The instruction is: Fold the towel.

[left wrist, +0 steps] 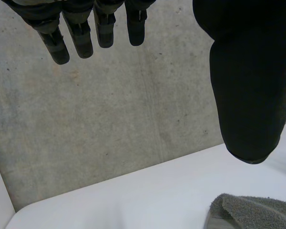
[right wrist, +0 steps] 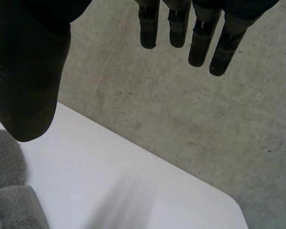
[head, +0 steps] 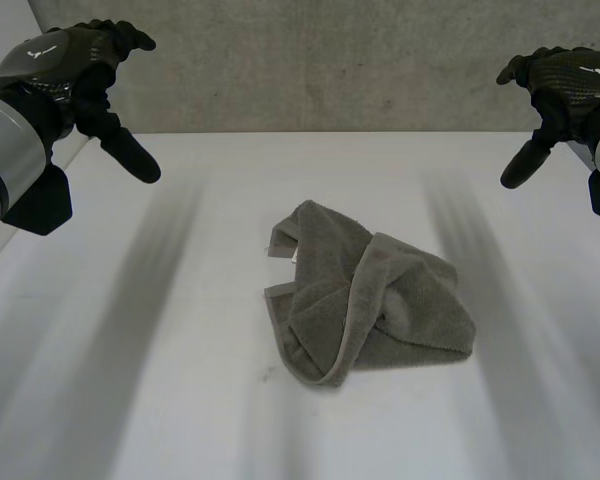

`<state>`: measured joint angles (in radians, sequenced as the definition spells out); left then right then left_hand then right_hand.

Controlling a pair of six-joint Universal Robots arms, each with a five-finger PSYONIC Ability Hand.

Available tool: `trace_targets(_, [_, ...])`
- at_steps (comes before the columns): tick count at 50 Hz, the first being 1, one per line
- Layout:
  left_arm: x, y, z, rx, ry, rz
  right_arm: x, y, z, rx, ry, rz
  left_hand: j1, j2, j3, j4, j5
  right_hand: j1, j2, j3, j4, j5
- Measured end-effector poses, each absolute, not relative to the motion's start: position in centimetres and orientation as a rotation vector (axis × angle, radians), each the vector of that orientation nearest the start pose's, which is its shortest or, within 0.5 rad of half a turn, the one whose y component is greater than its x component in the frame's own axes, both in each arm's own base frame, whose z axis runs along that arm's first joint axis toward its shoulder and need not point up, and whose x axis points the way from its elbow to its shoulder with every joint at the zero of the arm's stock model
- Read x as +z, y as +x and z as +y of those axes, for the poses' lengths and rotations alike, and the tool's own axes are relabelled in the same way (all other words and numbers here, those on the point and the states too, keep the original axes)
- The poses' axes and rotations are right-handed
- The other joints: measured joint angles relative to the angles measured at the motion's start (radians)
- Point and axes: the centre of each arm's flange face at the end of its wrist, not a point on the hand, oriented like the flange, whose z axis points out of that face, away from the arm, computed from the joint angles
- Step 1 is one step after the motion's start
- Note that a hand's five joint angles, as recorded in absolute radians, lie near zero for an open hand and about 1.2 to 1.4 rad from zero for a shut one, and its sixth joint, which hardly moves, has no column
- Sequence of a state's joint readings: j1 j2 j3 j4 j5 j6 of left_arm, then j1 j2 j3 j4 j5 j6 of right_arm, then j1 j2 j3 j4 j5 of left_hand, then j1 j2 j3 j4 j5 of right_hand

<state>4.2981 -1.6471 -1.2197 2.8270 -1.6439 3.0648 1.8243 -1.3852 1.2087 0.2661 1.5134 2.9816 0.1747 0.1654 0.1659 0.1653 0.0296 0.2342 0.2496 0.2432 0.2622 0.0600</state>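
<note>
1. Left hand [head: 80,70] and right hand [head: 565,85]: both open and holding nothing. Fingers [left wrist: 76,36] straight, thumbs spread wide. Each hangs in the air over a far corner of the counter [head: 180,390], well apart from the towel [head: 380,300].
2. Towel: lies on the counter between the two arms, near the middle and a little toward the robot's right. It is bunched into a rough lump, with one flap thrown across another. A stitched hem runs along the edge nearest the left arm.
3. Towel material: grey terry cloth with a soft, nappy pile and rounded folds.
4. Open room: bare counter surrounds the towel on every side, and nothing touches its edges.
5. Counter: white, smooth and matt, with a rounded far corner seen in each wrist view.
6. Wall [head: 330,60]: grey, mottled concrete, standing just behind the counter's far edge.
</note>
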Motion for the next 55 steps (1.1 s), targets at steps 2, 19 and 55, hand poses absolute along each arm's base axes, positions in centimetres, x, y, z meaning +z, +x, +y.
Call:
trace_targets(2, [36.1,-24.0,-23.5,-2.340,0.338,2.484,33.6,21.8,-29.4,-2.052,-0.529,2.170,0.000,0.000,0.000,0.000,0.000,0.000,0.000,0.000,0.000,0.000])
trace_targets(19, [23.1,-28.7,-20.5,-1.803,0.605,2.922,30.1,25.4,-29.6,-1.817,-1.250,1.875,0.008,0.023,0.022,0.022,0.000,0.000,0.000,0.000,0.000,0.000])
trace_targets(55, [12.4,-37.4,-17.8,-1.828,0.482,3.087,17.9,30.6,-31.4,-1.673,-1.716,1.820,0.820,0.833,0.815,0.826,0.775,1.084,1.068,1.077,1.075,1.090])
